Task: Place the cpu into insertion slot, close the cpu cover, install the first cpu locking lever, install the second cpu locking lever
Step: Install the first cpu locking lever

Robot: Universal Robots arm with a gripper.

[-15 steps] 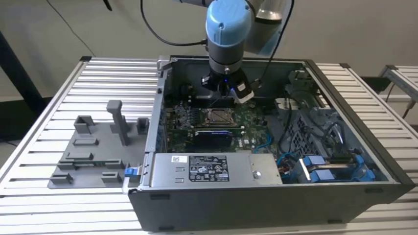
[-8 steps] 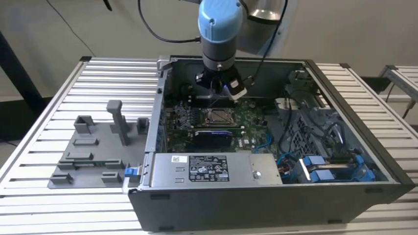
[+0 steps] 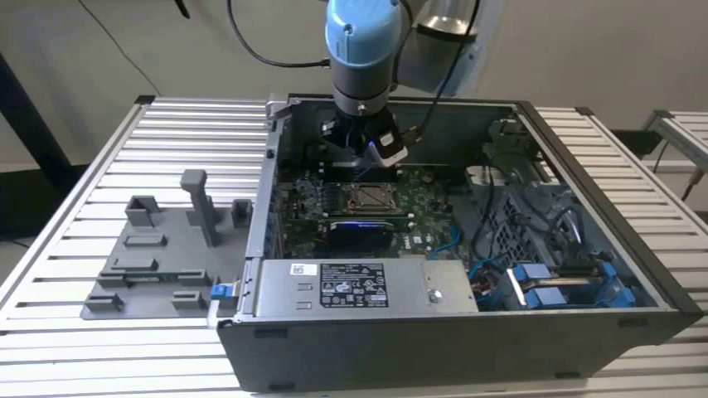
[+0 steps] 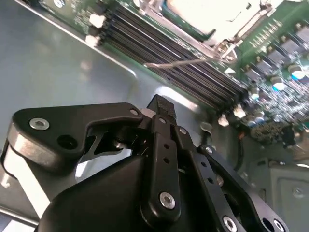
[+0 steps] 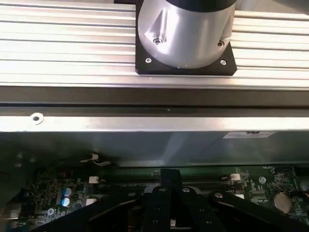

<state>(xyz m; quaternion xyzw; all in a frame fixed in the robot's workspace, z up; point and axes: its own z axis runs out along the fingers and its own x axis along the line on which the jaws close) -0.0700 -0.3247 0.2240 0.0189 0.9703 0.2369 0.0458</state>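
Observation:
In the exterior view my gripper (image 3: 356, 163) hangs inside the open computer case, just behind the insertion slot (image 3: 369, 197) on the green board. Its black fingers (image 4: 161, 105) are shut together with nothing between them, above the grey case wall beside the long memory slots. In the second wrist view the cpu (image 4: 203, 10) shows its pale silvery top inside the slot. The silver cpu cover (image 4: 219, 37) appears to lie flat around it. A thin wire locking lever (image 4: 179, 62) sticks out sideways over the memory slots, and the gripper tip (image 5: 170, 176) hangs over the grey case metal beside the board.
The case stands on a slatted metal table (image 3: 166, 141). A labelled power supply (image 3: 354, 286) fills the case's front, with blue drive caddies (image 3: 553, 290) and cables at the exterior view's right. A grey fixture (image 3: 155, 249) sits outside at that view's left. The arm's base (image 5: 186, 34) stands behind the case.

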